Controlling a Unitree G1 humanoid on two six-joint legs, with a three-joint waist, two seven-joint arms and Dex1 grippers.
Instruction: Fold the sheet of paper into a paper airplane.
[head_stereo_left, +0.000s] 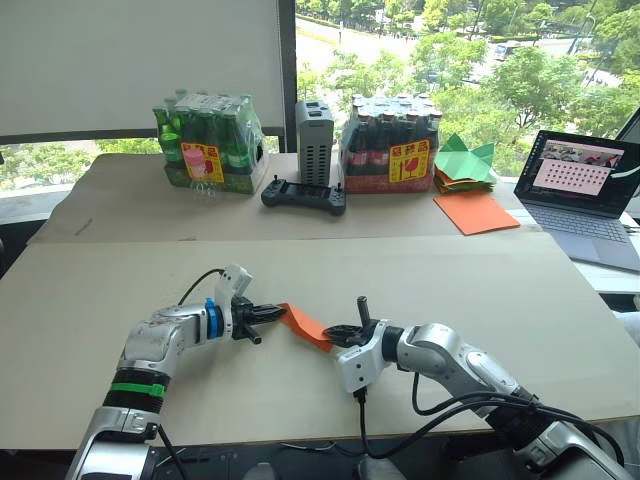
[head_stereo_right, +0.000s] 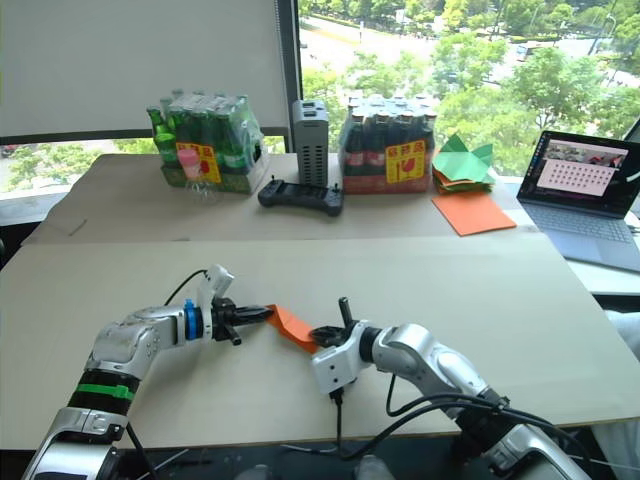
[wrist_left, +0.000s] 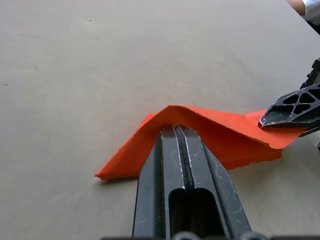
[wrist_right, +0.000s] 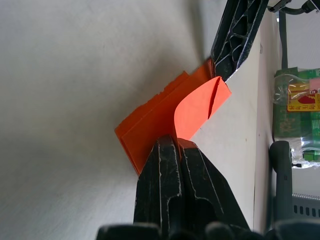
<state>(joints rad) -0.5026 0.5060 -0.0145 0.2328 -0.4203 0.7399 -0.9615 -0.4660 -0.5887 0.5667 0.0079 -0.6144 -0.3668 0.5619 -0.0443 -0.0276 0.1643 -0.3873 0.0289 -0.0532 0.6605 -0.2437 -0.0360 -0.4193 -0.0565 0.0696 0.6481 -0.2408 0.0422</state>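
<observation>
Arms reaching inward over table (head_stereo_left: 90, 290), L claw (head_stereo_left: 272, 313) & R claw (head_stereo_left: 340, 333) both clenched on folded sheet of paper (head_stereo_left: 305, 325)

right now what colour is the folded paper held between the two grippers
Bright orange; the folded paper shows best in the left wrist view.

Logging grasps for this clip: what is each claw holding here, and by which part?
Both hold the folded sheet of paper. The left claw pinches its raised fold at one end; the right claw pinches the opposite end, on a curled flap.
</observation>
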